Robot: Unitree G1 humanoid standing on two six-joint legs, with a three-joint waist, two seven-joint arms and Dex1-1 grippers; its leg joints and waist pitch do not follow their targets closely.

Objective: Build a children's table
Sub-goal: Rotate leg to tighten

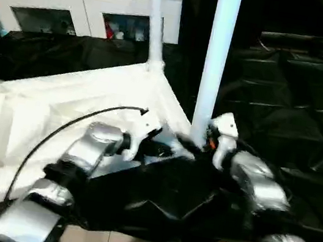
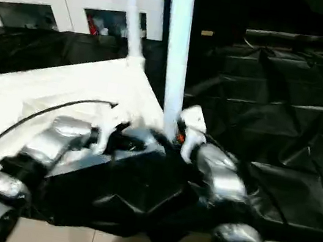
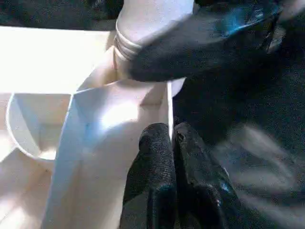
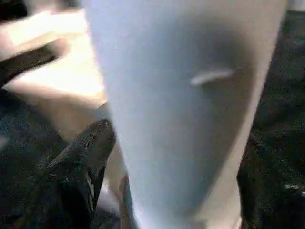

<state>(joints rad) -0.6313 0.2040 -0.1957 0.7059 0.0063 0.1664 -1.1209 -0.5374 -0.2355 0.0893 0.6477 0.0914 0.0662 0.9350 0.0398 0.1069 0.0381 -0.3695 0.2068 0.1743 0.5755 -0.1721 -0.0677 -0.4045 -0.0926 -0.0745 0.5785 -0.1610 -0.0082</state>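
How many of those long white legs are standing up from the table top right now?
3: the near leg rises by the right gripper; the far leg stands at the table top's far corner; a third stands at the left corner. Others may be hidden.

My two forearms (image 1: 92,146) are rounded silver shells with black joints between the segments. A thin black cable (image 1: 54,131) arcs over my left arm. White wrist housings (image 1: 227,129) carry black, rough-textured fingers (image 3: 152,176) (one small orange mark on the right wrist).

Head cameras look down over both forearms; wrist cameras sit close against the shared near leg (image 1: 217,56).
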